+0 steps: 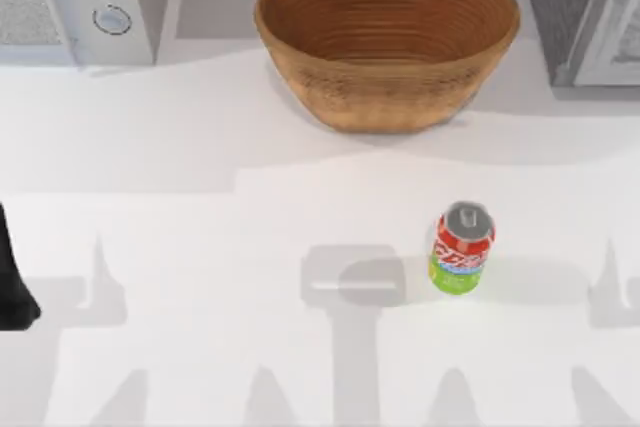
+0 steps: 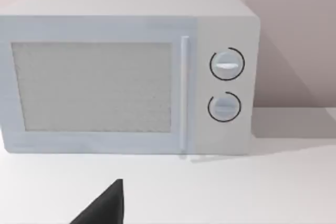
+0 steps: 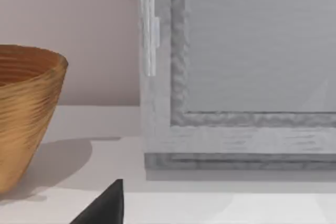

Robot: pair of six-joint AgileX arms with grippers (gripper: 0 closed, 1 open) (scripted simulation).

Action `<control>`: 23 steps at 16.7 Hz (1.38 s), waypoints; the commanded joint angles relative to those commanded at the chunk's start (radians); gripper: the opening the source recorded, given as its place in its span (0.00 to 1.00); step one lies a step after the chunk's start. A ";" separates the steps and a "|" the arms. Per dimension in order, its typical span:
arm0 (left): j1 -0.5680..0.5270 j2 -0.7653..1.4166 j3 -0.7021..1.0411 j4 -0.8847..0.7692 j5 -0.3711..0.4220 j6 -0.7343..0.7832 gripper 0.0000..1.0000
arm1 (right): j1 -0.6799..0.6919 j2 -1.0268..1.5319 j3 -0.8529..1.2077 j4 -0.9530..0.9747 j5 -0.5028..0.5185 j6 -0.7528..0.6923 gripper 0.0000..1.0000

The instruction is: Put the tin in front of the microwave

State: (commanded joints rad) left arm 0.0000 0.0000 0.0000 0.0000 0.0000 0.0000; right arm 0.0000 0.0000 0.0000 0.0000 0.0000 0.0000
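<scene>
Red-and-green, silver-topped, the tin (image 1: 462,248) stands upright on the bare table (image 1: 200,247), right of centre and toward the near edge — well apart from the microwave (image 1: 85,2), which sits at the far left corner. Between them, at the back, is the wicker basket (image 1: 387,42); a darker oven (image 1: 585,12) fills the far right corner.

Nothing has hold of the tin yet. My left arm (image 1: 15,287) is parked at the left edge, its wrist camera facing the microwave's mesh door (image 2: 92,86) and two knobs (image 2: 227,64). My right wrist faces the basket and the oven. A dark finger tip (image 2: 107,205) pokes into each wrist view, but I cannot tell whether either hand is apart or together.

So I judge this to be the very start: the reach comes first. The tin lies nearer my right side, so that arm seems the natural one — come down over the can, close on its body, then carry it left, clear of the basket, and set it before the mesh door.
</scene>
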 joint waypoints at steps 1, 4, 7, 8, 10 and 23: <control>0.000 0.000 0.000 0.000 0.000 0.000 1.00 | 0.000 0.000 0.000 0.000 0.000 0.000 1.00; -0.013 0.026 0.017 -0.018 0.002 0.002 1.00 | 0.000 0.000 0.000 0.000 0.000 0.000 1.00; -0.064 0.138 0.093 -0.093 0.008 0.010 1.00 | 0.000 0.000 0.000 0.000 0.000 0.000 1.00; -0.087 0.191 0.131 -0.129 0.009 0.013 1.00 | 0.000 0.000 0.000 0.000 0.000 0.000 1.00; -0.141 0.321 0.226 -0.212 0.012 0.018 1.00 | 0.000 0.000 0.000 0.000 0.000 0.000 1.00; -0.599 1.513 1.276 -0.937 0.014 0.003 1.00 | 0.000 0.000 0.000 0.000 0.000 0.000 1.00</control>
State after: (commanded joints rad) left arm -0.5990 1.5131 1.2757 -0.9375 0.0143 0.0035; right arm 0.0000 0.0000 0.0000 0.0000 0.0000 0.0000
